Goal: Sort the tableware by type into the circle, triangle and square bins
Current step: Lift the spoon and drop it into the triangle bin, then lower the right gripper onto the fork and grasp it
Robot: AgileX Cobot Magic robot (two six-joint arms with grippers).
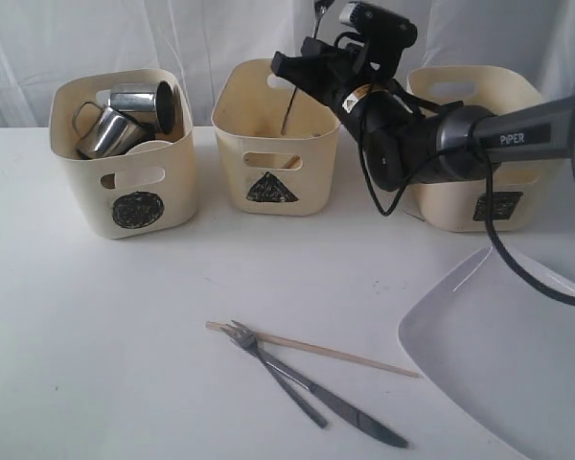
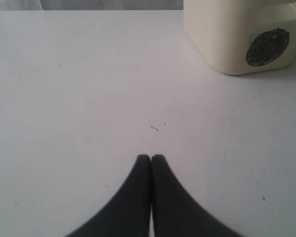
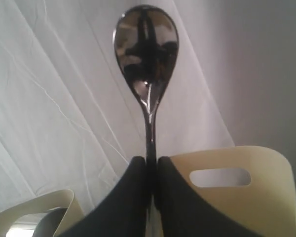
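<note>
I saw my right pincer clamped on the spoon, bowl upward, above the triangle bin. The circle bin contained mugs. My left pincer was together.

Front left: I see bare table, with wide room to pass.
Front centre: the fork, knife and wooden chopstick lie crossed, low in my way.
Front right: the large white plate fills the corner.
Back row: the circle bin, triangle bin and square bin stand close, with only narrow gaps.
Circle bin mouth: crowded with steel mugs.
Over triangle bin: my right arm crosses, with the steel spoon upright there.
</note>
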